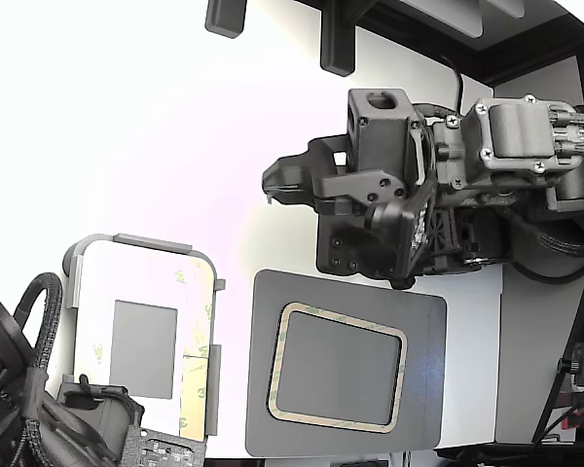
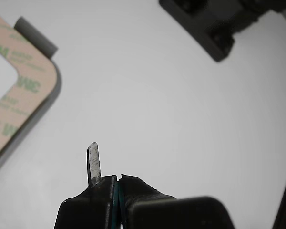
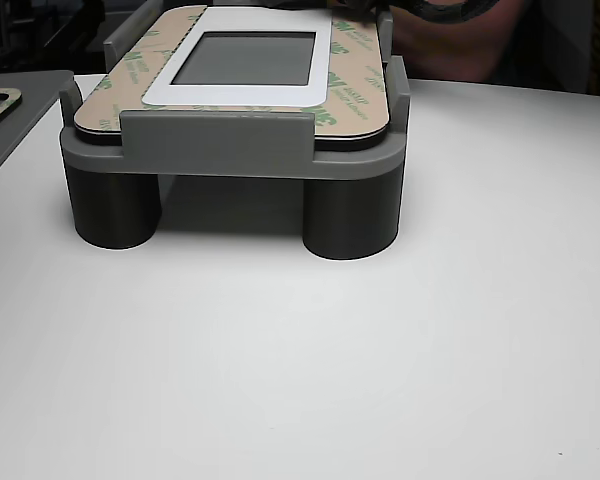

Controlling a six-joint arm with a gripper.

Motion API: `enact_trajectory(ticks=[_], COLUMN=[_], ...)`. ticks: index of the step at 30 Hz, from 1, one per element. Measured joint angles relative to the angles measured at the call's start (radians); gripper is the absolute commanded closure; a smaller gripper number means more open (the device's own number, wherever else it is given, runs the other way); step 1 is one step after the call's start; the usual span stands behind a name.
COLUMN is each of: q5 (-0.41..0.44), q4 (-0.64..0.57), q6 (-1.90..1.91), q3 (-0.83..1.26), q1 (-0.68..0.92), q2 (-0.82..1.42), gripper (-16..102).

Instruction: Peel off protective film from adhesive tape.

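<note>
— Count, biggest first?
— One white table (image 1: 127, 126), one grey raised holder (image 3: 230, 150) carrying a tan-bordered panel (image 3: 240, 60), one dark grey flat plate (image 1: 346, 365) bearing one thin tan rounded-rectangle protective film (image 1: 290, 375).
— Pincer?
— Black pincer (image 2: 107, 164) hangs over bare table, blades pressed together, nothing between them, well apart from the film.

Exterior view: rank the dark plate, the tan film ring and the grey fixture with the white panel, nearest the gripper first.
From the gripper:
1. Dark plate, its upper edge just below the tip.
2. Protective film ring, lower on the plate.
3. Grey fixture, far toward the view's left.
</note>
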Motion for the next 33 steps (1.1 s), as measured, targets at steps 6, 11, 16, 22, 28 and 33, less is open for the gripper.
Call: enact_trajectory(ticks=[6,11,16,22,28,33], q5=[-0.015,-0.044,-0.100,-0.103,-0.089,-0.107], q4=[0.012,-0.037,-0.089,-0.161,-0.221,-0.262], q6=[-0.242,-0.471,-0.698,-0.893,-0.946,-0.969], q3=[-0.072,-0.072,-0.032,0.003,0.005,0.005], q1=[0.043,0.046,0.051,0.126,0.192,0.219], q2=[-0.110,-0.147,-0.163,-0.207,-0.282,-0.339], gripper=[97,96,96,96,96,96])
